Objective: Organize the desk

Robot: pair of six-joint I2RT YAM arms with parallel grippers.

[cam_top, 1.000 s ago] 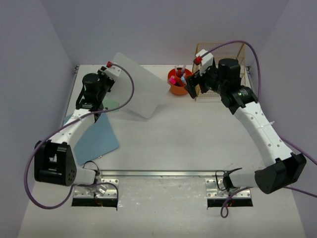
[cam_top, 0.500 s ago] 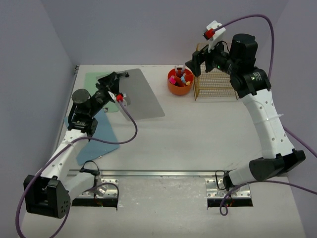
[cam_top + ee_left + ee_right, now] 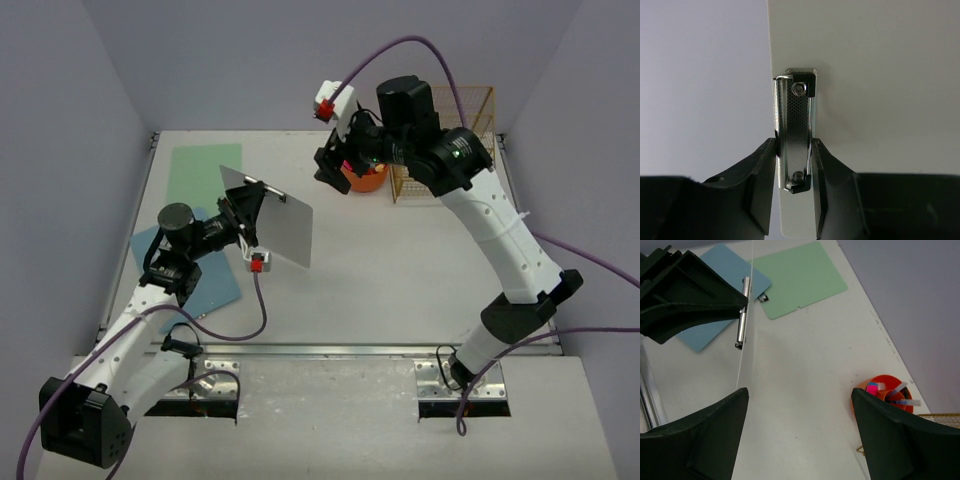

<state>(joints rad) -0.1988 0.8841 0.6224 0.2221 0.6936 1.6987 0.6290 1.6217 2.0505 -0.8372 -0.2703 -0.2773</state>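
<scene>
Left claw (image 3: 794, 149) tight on clipboard clip (image 3: 795, 107)

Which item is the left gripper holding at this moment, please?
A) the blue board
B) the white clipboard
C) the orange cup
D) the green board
B: in the left wrist view the left gripper is closed on the metal clip of the white clipboard, which is raised on edge, while the blue board and green board lie flat on the desk.
</scene>
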